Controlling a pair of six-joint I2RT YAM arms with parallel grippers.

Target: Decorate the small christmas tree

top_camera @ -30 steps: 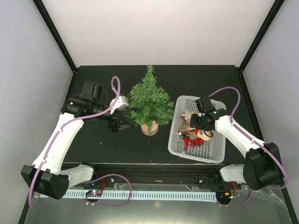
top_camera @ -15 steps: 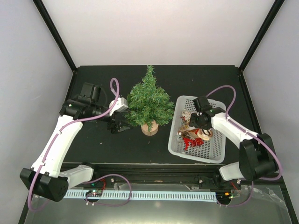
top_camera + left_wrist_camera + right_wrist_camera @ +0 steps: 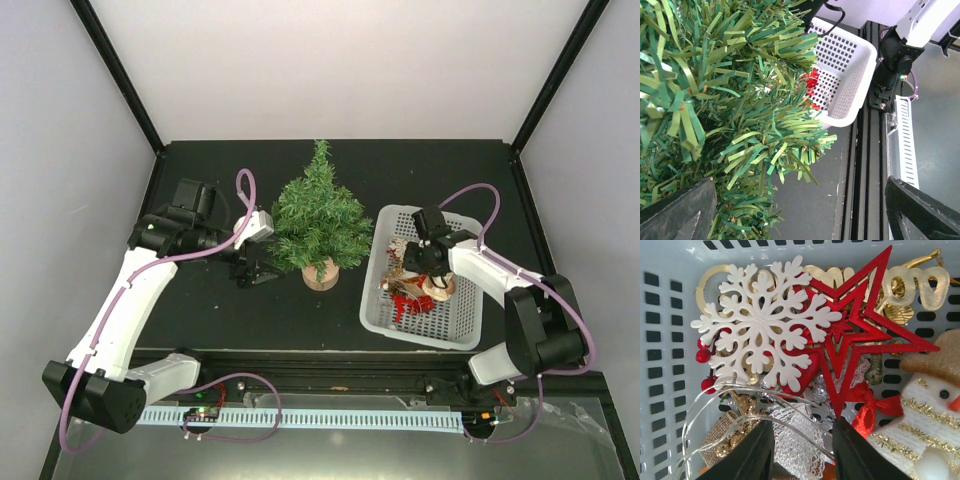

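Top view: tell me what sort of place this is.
Probably a lab test booth, not a home: bare white walls with black posts, a black table, and a tree and basket staged on it.

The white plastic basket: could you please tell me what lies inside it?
Piled inside the white plastic basket: a white snowflake, a red star-shaped frame, a snowman in a brown hat, gold ornaments and a thin wire string. Anything beneath them is covered.

No legible text or labels.
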